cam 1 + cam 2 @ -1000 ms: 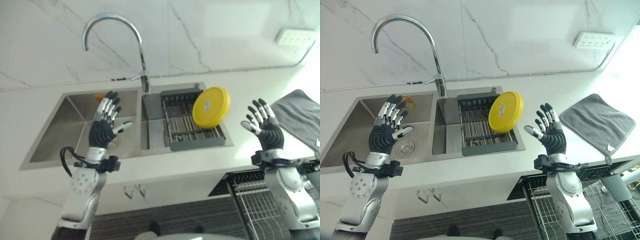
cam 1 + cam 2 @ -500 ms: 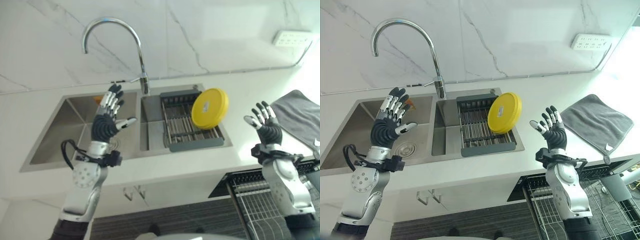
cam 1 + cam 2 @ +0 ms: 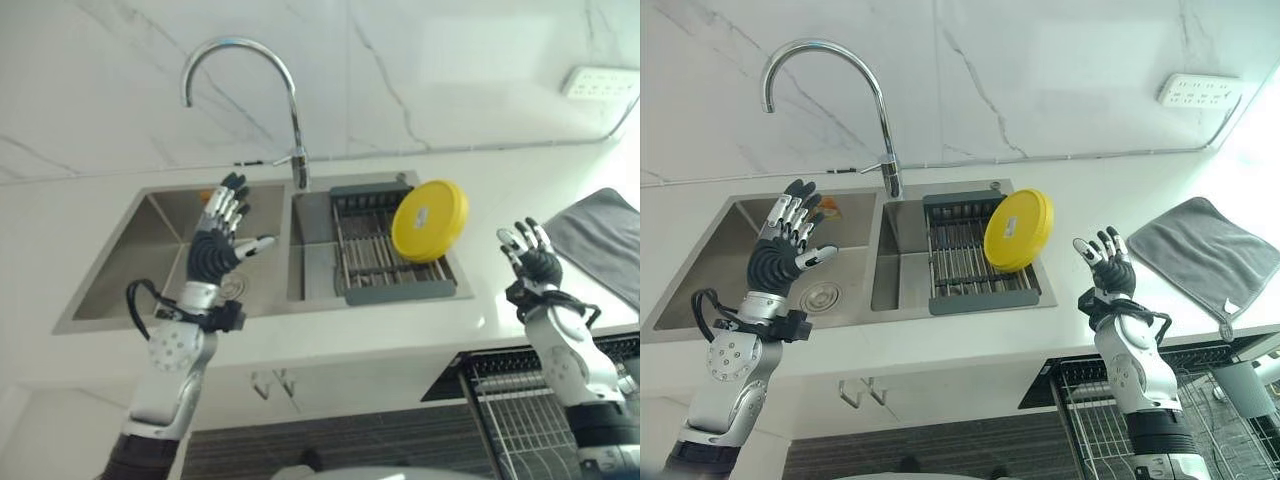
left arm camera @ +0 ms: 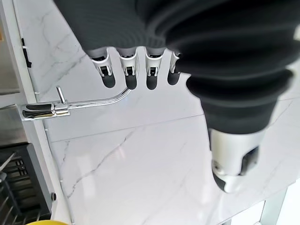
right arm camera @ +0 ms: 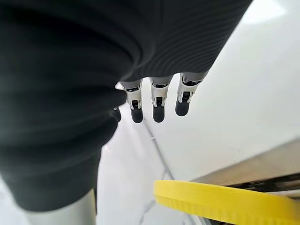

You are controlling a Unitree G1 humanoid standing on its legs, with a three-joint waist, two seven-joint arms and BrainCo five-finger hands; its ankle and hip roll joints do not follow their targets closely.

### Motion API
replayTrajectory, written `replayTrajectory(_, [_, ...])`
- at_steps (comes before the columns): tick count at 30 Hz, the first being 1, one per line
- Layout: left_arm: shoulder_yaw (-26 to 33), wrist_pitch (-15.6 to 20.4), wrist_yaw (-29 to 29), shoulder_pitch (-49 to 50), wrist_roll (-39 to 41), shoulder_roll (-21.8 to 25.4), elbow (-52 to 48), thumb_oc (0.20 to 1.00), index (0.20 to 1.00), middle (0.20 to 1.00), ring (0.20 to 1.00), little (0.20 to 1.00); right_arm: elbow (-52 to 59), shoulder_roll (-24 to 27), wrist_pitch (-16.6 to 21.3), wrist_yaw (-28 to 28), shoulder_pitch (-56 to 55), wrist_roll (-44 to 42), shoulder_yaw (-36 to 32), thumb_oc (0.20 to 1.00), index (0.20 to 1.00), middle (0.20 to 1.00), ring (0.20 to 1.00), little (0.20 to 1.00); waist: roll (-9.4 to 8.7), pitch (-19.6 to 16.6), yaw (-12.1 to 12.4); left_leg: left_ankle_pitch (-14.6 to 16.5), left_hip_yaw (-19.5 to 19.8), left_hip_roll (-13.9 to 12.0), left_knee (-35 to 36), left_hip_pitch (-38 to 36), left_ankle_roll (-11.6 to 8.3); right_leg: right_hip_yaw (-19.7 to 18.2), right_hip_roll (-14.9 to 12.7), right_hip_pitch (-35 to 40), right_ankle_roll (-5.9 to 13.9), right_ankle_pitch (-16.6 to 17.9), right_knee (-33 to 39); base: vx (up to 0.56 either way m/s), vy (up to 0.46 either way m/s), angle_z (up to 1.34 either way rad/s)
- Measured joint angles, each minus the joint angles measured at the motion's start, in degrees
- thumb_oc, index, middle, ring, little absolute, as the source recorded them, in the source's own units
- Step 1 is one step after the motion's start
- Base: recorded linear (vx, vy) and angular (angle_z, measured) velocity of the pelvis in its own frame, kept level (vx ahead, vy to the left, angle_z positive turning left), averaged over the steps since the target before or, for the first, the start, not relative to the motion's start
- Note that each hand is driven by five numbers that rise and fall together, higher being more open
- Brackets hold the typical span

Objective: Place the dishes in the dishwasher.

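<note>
At the far left the left hand is raised above the left basin of a steel double sink, fingers straight and spread, thumb out to the side, holding nothing; its own wrist view shows the fingertips in a row against the marble wall with the tap's spout beyond them. A small orange item lies at the back of that basin, too small to identify. Behind the divider between the 2 basins rises a curved chrome faucet. The right basin holds a dark grey drying rack with metal bars, and a round yellow plate stands tilted on edge in the rack's right end, leaning toward the sink's right rim. Right of the sink, over the white tabletop, the right hand is lifted with fingers extended and apart, empty and clear of the plate; the right wrist view shows the plate's rim past its fingertips. A grey cloth lies flat on the tabletop at the far right, below a white wall socket. Under the tabletop edge a wire dishwasher basket is visible.
</note>
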State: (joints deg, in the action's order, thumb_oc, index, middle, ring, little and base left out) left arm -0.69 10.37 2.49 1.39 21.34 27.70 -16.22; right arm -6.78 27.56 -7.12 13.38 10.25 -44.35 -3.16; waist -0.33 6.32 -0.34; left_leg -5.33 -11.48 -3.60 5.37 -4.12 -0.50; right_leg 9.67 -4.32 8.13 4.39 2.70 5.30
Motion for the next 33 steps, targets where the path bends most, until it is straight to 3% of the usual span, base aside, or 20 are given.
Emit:
replayTrajectory(7, [-1.5,-0.4,-0.3,-1.8,0.0,0.7,1.6,1.0,1.0,1.0,1.0,1.0,-5.3,2.2,-3.7,-1.5,4.2,-3.3,0.3,1.0,1.0,1.0,1.0,1.0,-0.52,-0.3,2.2,0.0,0.5,0.1,0.0,-0.1,-0.02,0.4,0.0,0.4,-0.12,-0.1,0.0,0.02,0.0,0.03])
replayTrajectory(24, [-1.8,-1.4,-0.4,-2.7,0.0,2.6,3.0,1.0,1.0,1.0,1.0,1.0,-17.7,7.1,-5.2,-1.9,9.2,-6.4,0.2,1.0,1.0,1.0,1.0,1.0,-1.81,-0.1,2.4,-0.1,1.8,0.3,0.0,-0.1,-0.06,2.0,-0.1,1.2,-0.11,-0.6,-0.3,0.02,-0.001,0.05])
replayTrajectory(33, [-2.0,-1.6,-1.0,-3.9,0.1,3.4,3.5,1.0,1.0,1.0,1.0,1.0,-23.3,9.1,-6.5,-7.5,9.7,-6.3,0.3,1.0,1.0,1.0,1.0,1.0,-1.87,-0.1,2.5,-0.1,2.1,0.4,0.0,-0.1,-0.05,2.2,-0.2,1.5,0.02,-0.7,-0.3,0.02,-0.016,0.02])
